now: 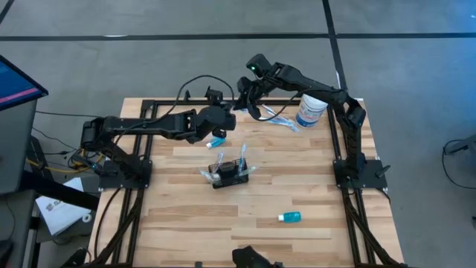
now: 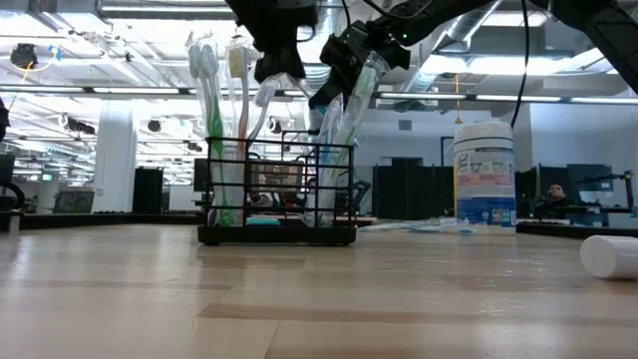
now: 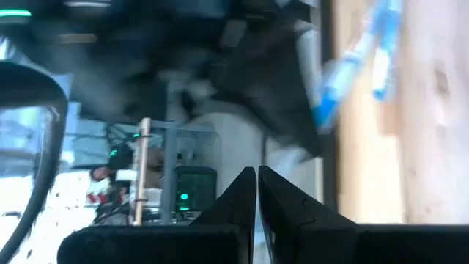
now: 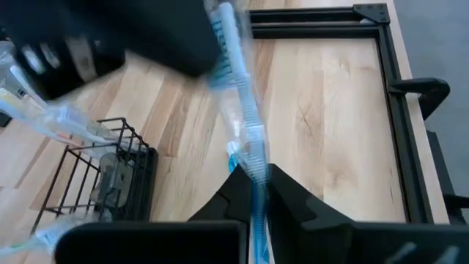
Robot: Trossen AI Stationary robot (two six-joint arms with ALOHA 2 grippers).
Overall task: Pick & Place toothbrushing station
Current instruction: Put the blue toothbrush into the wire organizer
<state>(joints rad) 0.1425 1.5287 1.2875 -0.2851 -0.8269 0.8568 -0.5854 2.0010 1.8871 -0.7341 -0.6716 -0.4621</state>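
high: overhead, straight down | low: tabletop level, near holder (image 2: 277, 194) | wrists: close, forward

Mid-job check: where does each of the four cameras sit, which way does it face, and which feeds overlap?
High: overhead, straight down; both arms, black wire-mesh holder, white canister.
Low: table height, level across toward the room; holder, canister, arms from above.
Left wrist: past the shut left gripper; blurred room, table edge.
Right wrist: down at the table; right gripper shut on a wrapped toothbrush.
Shared: the holder, in high, low and right wrist.
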